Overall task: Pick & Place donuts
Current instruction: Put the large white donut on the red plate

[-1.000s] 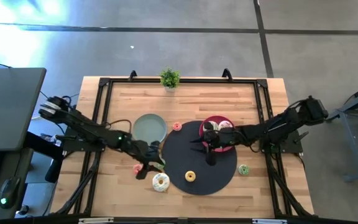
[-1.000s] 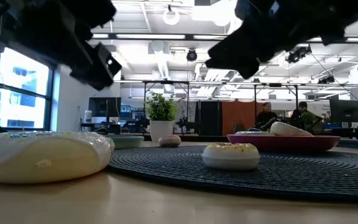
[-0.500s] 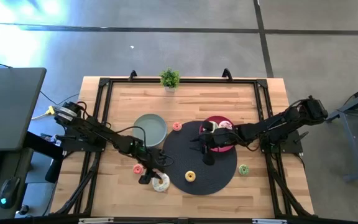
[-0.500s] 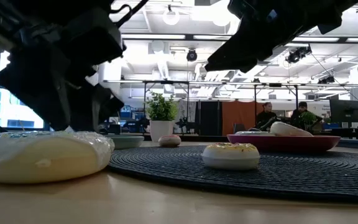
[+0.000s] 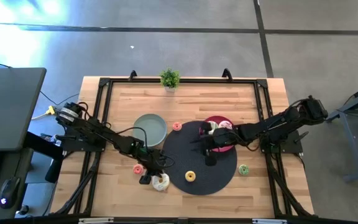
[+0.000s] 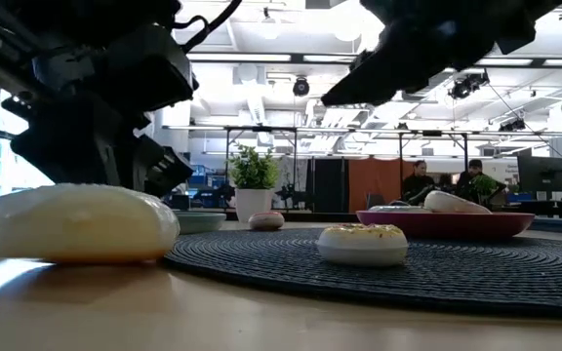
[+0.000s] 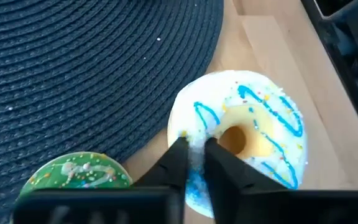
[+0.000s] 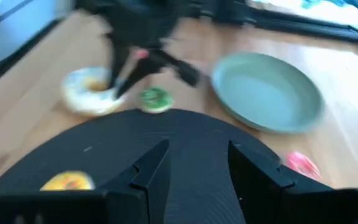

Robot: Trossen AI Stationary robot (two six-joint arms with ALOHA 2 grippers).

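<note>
Your left gripper (image 5: 148,179) is down at the table's near edge, right on the white donut (image 7: 241,140) with blue squiggles, which lies on the bare wood just beside the edge of the black mat (image 5: 219,163). In the left wrist view its two fingers (image 7: 178,163) are nearly closed, with a thin gap between them, and their tips press on the donut's rim beside the centre hole; the rim is clamped between them. A small green donut (image 7: 79,177) sits just beside, at the mat's edge, and a small pink one (image 5: 138,168) lies on the wood by the arm. Behind them is the grey-green plate (image 5: 150,129). A yellow donut (image 5: 190,177) rests on the mat. Your right gripper (image 5: 208,154) hangs over the mat, next to the red plate (image 5: 218,121), fingers partly open with nothing between them. Another green donut (image 5: 243,169) lies on the wood beyond the mat.
</note>
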